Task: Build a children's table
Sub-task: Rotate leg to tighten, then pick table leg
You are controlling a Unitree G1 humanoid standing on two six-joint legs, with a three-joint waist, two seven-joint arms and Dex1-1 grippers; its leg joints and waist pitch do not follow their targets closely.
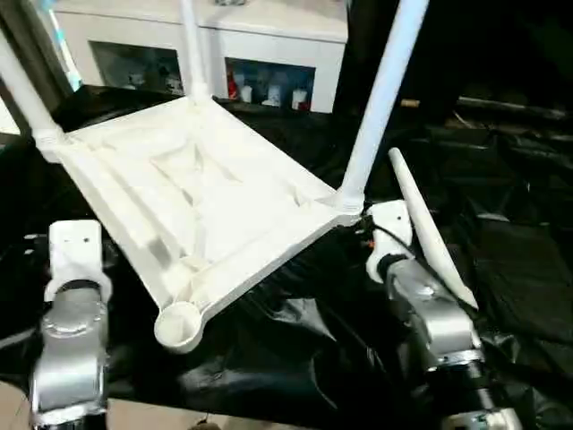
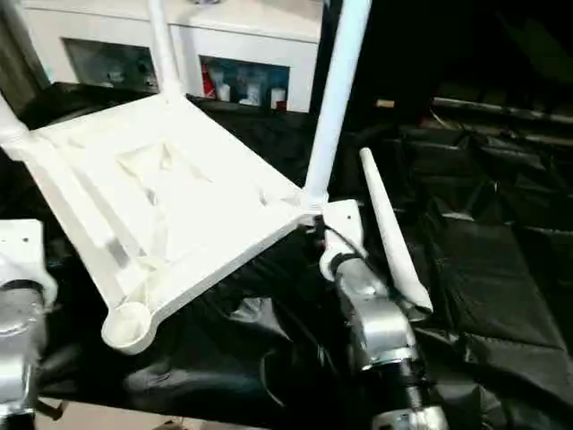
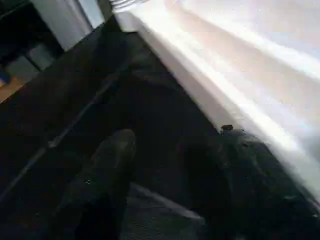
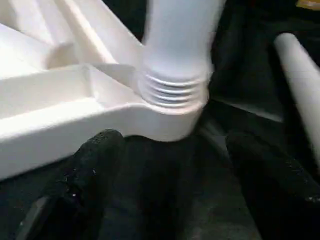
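The children's table lies upside down on black sheeting. Its white ribbed tabletop [image 1: 197, 197] is tilted, with legs standing in three corner sockets: one at the right [image 1: 380, 98], one at the back [image 1: 192, 45] and one at the left [image 1: 22, 90]. The near corner socket [image 1: 177, 324] is empty. A loose white leg [image 1: 430, 224] lies to the right of my right arm. My right gripper [image 4: 175, 185] is open just below the right corner socket [image 4: 172, 110], holding nothing. My left gripper [image 3: 165, 170] is open beside the tabletop's left edge [image 3: 210, 85], with only sheeting between its fingers.
Black sheeting [image 1: 313, 340] covers the big table, crumpled in front and to the right. A white cabinet [image 1: 269, 36] with small items on its shelves stands behind. The big table's front edge runs along the bottom of the head views.
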